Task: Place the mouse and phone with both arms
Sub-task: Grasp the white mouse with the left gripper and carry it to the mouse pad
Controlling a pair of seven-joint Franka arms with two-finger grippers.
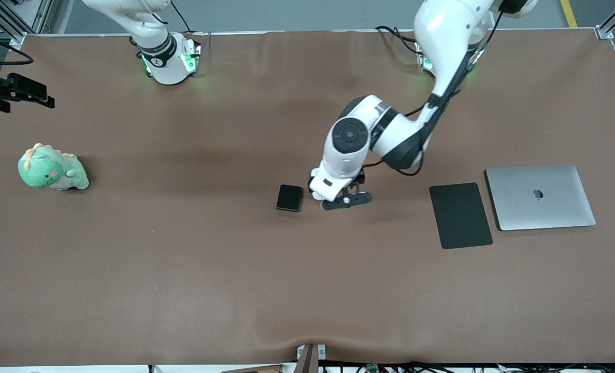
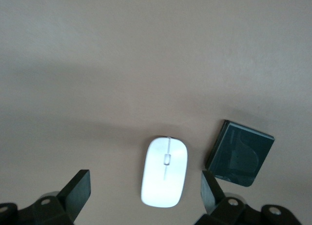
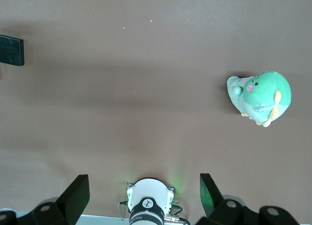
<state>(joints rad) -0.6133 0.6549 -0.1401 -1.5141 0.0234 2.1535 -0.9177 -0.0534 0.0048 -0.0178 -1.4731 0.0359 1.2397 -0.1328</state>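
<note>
The white mouse (image 2: pixel 165 172) lies on the brown table below the spread fingers of my left gripper (image 2: pixel 145 186), nearer to one finger (image 2: pixel 209 188) and touching neither. In the front view the left gripper (image 1: pixel 346 199) is low over the table's middle and hides the mouse. The black phone (image 1: pixel 289 198) lies flat beside it, toward the right arm's end; it also shows in the left wrist view (image 2: pixel 240 153) and the right wrist view (image 3: pixel 10 50). My right gripper (image 3: pixel 145 186) is open and empty, held high over its own base (image 3: pixel 148 203).
A black mouse pad (image 1: pixel 460 215) and a closed silver laptop (image 1: pixel 539 197) lie toward the left arm's end. A green plush toy (image 1: pixel 52 170) sits toward the right arm's end and shows in the right wrist view (image 3: pixel 261 95).
</note>
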